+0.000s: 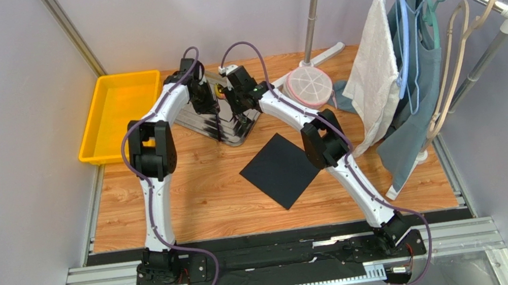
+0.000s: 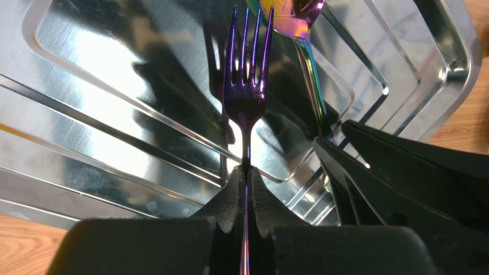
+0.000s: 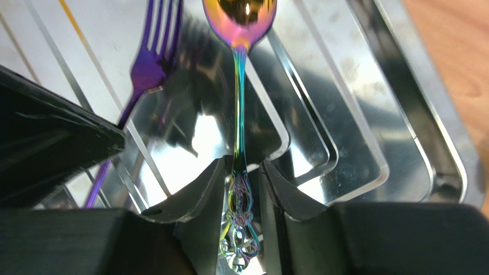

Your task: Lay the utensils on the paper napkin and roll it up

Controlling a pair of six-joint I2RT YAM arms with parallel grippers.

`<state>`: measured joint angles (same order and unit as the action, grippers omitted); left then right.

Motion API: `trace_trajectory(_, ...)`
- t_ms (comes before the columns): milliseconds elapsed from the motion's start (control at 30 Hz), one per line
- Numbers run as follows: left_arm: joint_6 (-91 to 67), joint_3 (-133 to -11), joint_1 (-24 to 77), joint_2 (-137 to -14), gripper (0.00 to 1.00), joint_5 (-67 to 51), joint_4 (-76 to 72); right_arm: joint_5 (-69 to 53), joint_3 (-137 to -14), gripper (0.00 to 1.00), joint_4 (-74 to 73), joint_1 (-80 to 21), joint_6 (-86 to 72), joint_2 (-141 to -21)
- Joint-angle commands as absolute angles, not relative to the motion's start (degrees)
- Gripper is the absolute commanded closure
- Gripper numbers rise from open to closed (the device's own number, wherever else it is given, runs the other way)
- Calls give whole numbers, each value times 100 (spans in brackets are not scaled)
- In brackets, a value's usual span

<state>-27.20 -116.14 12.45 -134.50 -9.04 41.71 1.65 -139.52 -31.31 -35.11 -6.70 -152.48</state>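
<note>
The purple fork point(image 2: 245, 97) is just above the grey metal tray point(image 2: 115, 114), and my left gripper point(image 2: 247, 172) is shut on its thin handle. Beside it lies the spoon point(image 3: 239, 103), gold bowl pointing away. Its ornate handle end sits between the fingers point(image 3: 198, 192) of my right gripper point(image 3: 240, 169), which stands open with a small gap on each side. Both grippers work side by side over the tray point(image 1: 233, 134) at the back of the table. The black paper napkin point(image 1: 281, 169) lies flat and bare on the wood, nearer than the tray.
A yellow bin point(image 1: 118, 113) stands at the back left. A round white lid with a pink rim point(image 1: 308, 84) lies right of the tray. A white towel point(image 1: 374, 73) and hangers with cloth hang from a rack on the right.
</note>
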Motion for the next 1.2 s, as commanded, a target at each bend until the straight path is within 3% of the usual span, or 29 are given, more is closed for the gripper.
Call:
trace_trajectory(0,-2918,-11593,1195,-13105,100,-1054,4104,114,-14020,69,-3453,-3559,-677,-15258)
trace_trajectory(300,-2927,-11531,1187,-12990,100,-1064,4096,184,-14203,81,-4419,-3647,-141,-15460)
trace_trajectory(367,-2927,-11557,1178,-12981,100,-1063,4087,211,-14168,87,-4596,-3674,-27,-15443)
trace_trajectory(500,-2936,-11601,1169,-12981,100,-1055,4122,272,-14081,89,-4781,-3674,228,-15311)
trace_trajectory(600,-2936,-11619,1169,-12981,100,-1046,4131,447,-13984,100,-4685,-3674,334,-15135)
trace_trajectory(1167,-2953,-11584,1169,-12902,100,-1063,4166,115,-13491,100,-4622,-3665,228,-13913)
